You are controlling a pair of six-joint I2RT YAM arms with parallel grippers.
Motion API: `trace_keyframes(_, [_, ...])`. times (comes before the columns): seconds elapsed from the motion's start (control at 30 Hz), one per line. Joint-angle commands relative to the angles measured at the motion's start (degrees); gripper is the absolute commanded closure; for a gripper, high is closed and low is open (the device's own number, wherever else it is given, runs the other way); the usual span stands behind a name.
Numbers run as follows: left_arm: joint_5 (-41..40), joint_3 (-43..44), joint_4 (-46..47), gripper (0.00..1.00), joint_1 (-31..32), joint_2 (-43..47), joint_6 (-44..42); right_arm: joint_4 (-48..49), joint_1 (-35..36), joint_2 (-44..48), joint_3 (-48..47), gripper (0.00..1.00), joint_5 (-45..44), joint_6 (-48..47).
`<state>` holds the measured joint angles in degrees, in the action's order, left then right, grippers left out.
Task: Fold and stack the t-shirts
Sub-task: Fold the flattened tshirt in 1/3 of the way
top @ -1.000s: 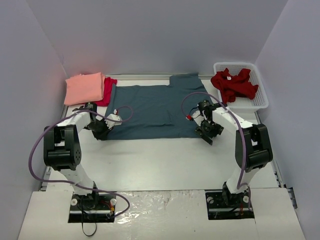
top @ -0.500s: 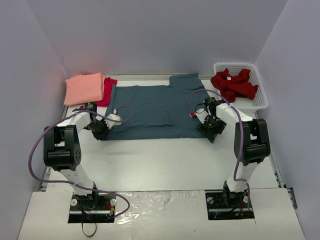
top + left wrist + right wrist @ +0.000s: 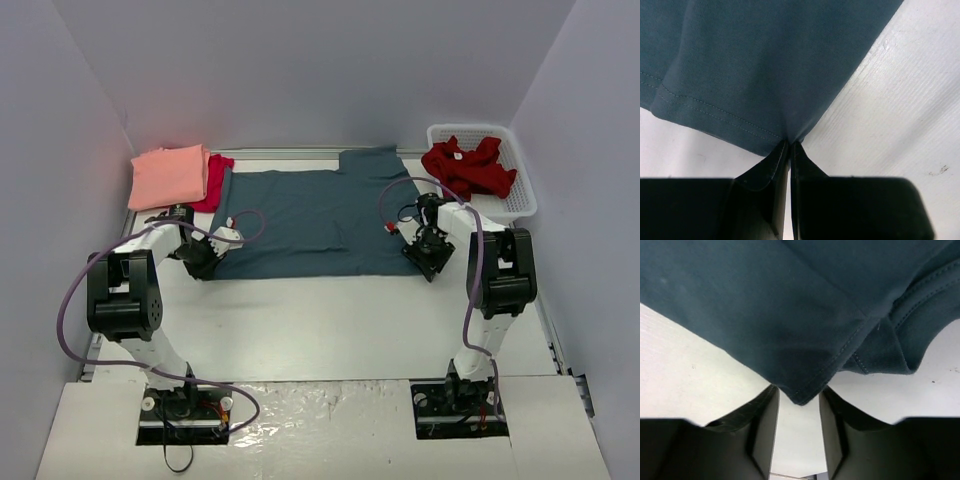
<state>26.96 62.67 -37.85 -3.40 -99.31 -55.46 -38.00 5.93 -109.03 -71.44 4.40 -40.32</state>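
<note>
The large slate-blue t-shirt (image 3: pixel 310 215) lies spread flat across the middle of the table. My left gripper (image 3: pixel 205 262) is low at its near left corner. In the left wrist view the left gripper (image 3: pixel 790 143) is shut on that corner of the blue cloth (image 3: pixel 765 60). My right gripper (image 3: pixel 428 265) is at the near right corner. In the right wrist view the right gripper (image 3: pixel 799 390) is open, and the hemmed corner of the shirt (image 3: pixel 765 300) pokes between its tips without being pinched. A folded salmon-pink t-shirt (image 3: pixel 168 176) lies on a crimson one (image 3: pixel 215 180) at the back left.
A white lattice basket (image 3: pixel 520 200) at the back right holds a crumpled dark red t-shirt (image 3: pixel 467 168). Grey walls close in the table on three sides. Purple cables loop from both arms over the blue shirt's edges.
The right gripper has moved right and slightly back to the shirt's near right corner, and its jaws have narrowed. The left arm has not moved.
</note>
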Motion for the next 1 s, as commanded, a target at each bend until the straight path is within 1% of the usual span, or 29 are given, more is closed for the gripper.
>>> trace_keyframes(0.0, [-0.77, -0.71, -1.79, 0.98, -0.47, 1.66, -0.26, -2.78, -0.83, 0.14, -0.98, 0.68, 1.04, -1.08])
trace_keyframes(0.03, [-0.68, -0.71, -1.79, 0.98, -0.38, 1.83, -0.26, -2.70, -0.92, 0.14, -0.81, 0.73, 1.48, -1.17])
trace_keyframes(0.1, [-0.68, -0.71, -1.71, 0.98, -0.38, 1.92, 0.00, -2.70, -1.10, 0.31, -0.72, 0.78, 1.75, -1.26])
trace_keyframes(0.17, [-0.68, -0.45, -1.97, 0.98, -0.47, 2.01, 0.18, -2.78, -1.28, 0.57, -0.63, 0.91, 2.01, -1.26])
trace_keyframes(0.3, [-0.59, -0.54, -2.23, 0.98, -0.47, 2.54, 0.18, -2.87, -1.36, 1.28, -0.19, 1.00, 1.92, -1.26])
trace_keyframes(0.63, [-0.86, -1.15, -3.99, 0.98, -0.38, 5.79, -0.35, -3.13, -1.71, 3.56, 1.39, 1.00, 0.61, -1.17])
trace_keyframes(0.97, [-0.86, -2.38, -6.89, 0.98, -1.61, 11.41, -2.10, -6.38, -2.68, 9.09, 2.80, 1.00, -0.01, -2.14])
